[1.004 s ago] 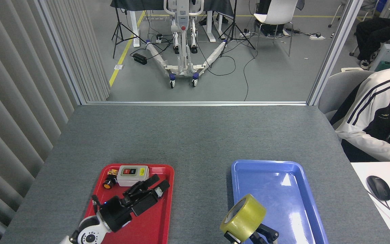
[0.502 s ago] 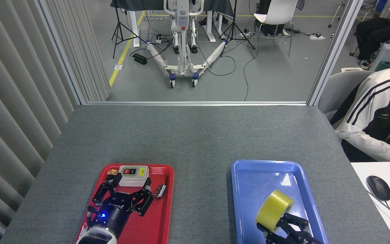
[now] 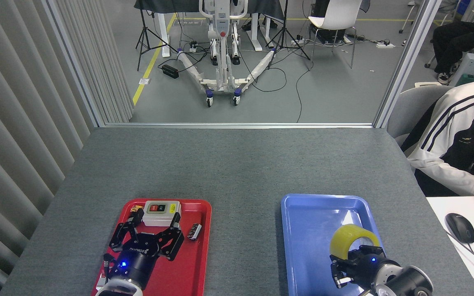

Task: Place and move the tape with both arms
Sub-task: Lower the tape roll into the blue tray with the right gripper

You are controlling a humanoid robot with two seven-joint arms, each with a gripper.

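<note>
The right gripper (image 3: 354, 263), clamped on the tape (image 3: 351, 243) over the blue tray's (image 3: 303, 246) right half, could set it down there; the left gripper (image 3: 146, 232) is spread apart.

yellow tape (image 3: 346, 239), blue tray (image 3: 307, 230), red tray (image 3: 202, 246)
</note>
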